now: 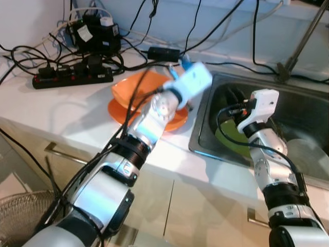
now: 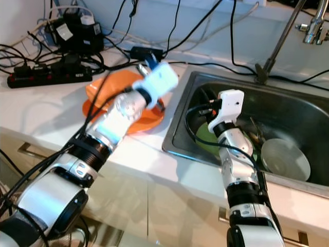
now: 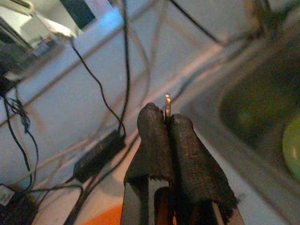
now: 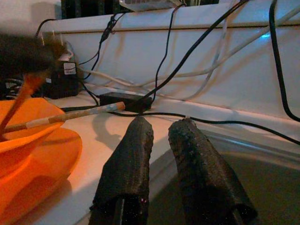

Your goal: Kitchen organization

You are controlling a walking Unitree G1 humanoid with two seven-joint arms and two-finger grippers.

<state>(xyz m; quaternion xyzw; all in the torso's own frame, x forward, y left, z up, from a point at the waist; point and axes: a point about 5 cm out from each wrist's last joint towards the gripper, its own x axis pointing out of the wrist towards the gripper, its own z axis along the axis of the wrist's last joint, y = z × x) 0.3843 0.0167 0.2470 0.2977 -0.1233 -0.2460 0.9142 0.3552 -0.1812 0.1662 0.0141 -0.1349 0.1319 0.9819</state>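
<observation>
Orange bowl [image 1: 134, 88] on orange plate [image 1: 175, 122], just under left claw [image 3: 168, 123], which is pinched shut on a thin stick [image 3: 167, 104]. Right claw [image 4: 161, 136] slightly open, holding nothing, over sink [image 2: 288, 110].

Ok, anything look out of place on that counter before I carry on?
Yes. A power strip and a tangle of cables lie on the counter to the left of the orange dishes, which seems risky near water. A chopstick also sticks out over the orange bowl, not lying flat.

One orange bowl [image 1: 134, 88] (one orange plate [image 1: 175, 122])
</observation>
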